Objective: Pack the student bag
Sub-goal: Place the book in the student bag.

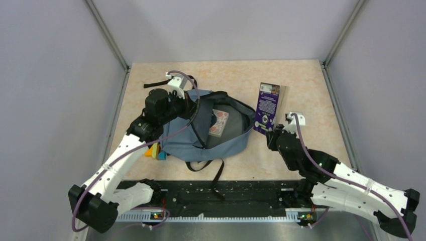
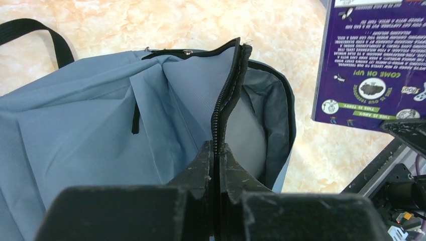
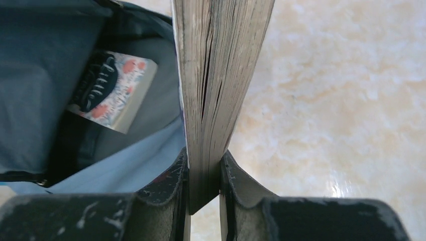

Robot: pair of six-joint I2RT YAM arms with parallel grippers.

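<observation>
Just right of student bag (image 1: 211,143), I'm clamping purple book (image 1: 269,108) by lower edge in right gripper (image 3: 203,168). Bag lying flat on tabletop (image 1: 311,80), mouth gaping, small patterned book (image 1: 219,123) inside. At bag's far-left rim, left gripper (image 2: 217,150) pinching zip edge (image 2: 226,95), jaws fully closed. Fabric looking soft, floppy, light; stiffer zip seam seeming best hold.

You had an open backpack (image 1: 227,144) between your two arms on the table (image 1: 311,80).
Your left gripper (image 1: 192,106) sat at the backpack's left rim; your right gripper (image 1: 272,131) held the near end of a purple book (image 1: 269,106) just right of the opening. A smaller book (image 1: 219,123) lay inside, and coloured blocks (image 1: 154,150) sat just beside the backpack's left side.
</observation>
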